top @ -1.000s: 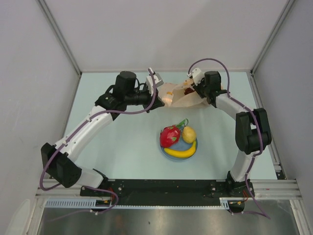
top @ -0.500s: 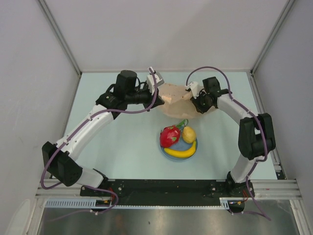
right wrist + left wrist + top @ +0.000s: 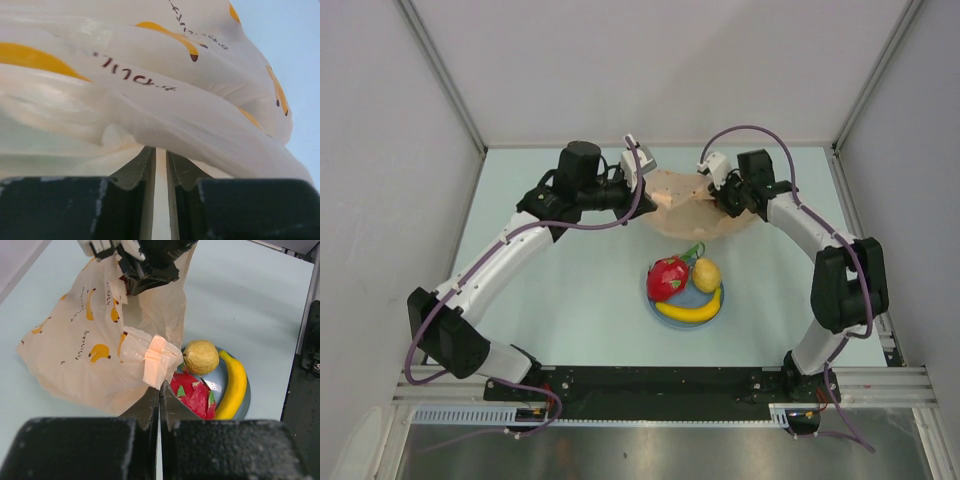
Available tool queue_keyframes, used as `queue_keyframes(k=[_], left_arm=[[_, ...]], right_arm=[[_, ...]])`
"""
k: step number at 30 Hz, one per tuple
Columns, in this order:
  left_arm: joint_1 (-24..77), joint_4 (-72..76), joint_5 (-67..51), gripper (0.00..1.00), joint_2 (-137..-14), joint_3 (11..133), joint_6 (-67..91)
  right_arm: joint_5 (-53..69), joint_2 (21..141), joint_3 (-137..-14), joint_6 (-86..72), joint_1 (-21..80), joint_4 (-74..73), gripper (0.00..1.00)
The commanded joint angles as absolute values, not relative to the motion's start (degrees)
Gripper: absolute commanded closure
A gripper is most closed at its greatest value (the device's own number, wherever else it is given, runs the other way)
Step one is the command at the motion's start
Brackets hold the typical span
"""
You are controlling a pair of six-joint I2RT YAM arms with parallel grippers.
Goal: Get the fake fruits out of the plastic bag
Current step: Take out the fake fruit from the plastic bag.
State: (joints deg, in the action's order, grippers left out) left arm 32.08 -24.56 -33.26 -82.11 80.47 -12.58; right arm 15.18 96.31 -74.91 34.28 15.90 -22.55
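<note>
The peach-orange plastic bag (image 3: 695,210) lies crumpled at the far middle of the table between both grippers. My left gripper (image 3: 648,190) is shut on a taped corner of the bag (image 3: 100,350), pinched at the fingertips (image 3: 160,385). My right gripper (image 3: 718,192) is shut on the bag's other side, and the bag (image 3: 150,100) fills its wrist view above the jaws (image 3: 160,150). The dragon fruit (image 3: 668,277), the yellow-orange round fruit (image 3: 706,273) and the banana (image 3: 690,311) lie on the blue plate (image 3: 658,299). The grape bunch is not in view.
The blue plate (image 3: 245,407) with the fruits sits just in front of the bag, near my left fingers. White walls enclose the table on three sides. A black rail runs along the near edge (image 3: 660,380).
The right gripper swung down and left, then back up and right, with the bag in it. The bag has gone from bunched up to spread lower and wider. The left gripper stayed put.
</note>
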Motion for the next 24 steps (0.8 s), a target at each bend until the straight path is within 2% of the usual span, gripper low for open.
queue_keyframes(k=[1, 7, 13, 19, 22, 24], left_arm=[[32.1, -22.8, -33.7, 1.0, -81.8, 83.3, -13.6], [32.1, -22.3, -33.7, 1.0, -82.6, 83.5, -13.4], [32.0, -22.3, -34.2, 1.0, -84.1, 84.7, -12.6], [32.1, -22.4, -33.9, 1.0, -84.8, 85.5, -12.6], [32.1, -22.3, -33.8, 1.0, -84.9, 85.3, -12.5], [32.1, -22.1, -33.8, 1.0, -84.9, 85.2, -12.5]], right_arm=[[8.8, 100.3, -76.1, 33.7, 16.8, -16.0, 0.85], [2.6, 105.4, -76.9, 34.1, 16.1, -7.1, 0.89], [0.4, 112.0, -80.4, 36.5, 15.6, -6.2, 0.89], [0.1, 116.7, -84.7, 37.7, 15.5, -11.4, 0.77], [-3.8, 118.5, -85.3, 38.9, 15.6, -12.9, 0.66], [-5.8, 119.9, -85.5, 39.3, 15.6, -13.1, 0.66]])
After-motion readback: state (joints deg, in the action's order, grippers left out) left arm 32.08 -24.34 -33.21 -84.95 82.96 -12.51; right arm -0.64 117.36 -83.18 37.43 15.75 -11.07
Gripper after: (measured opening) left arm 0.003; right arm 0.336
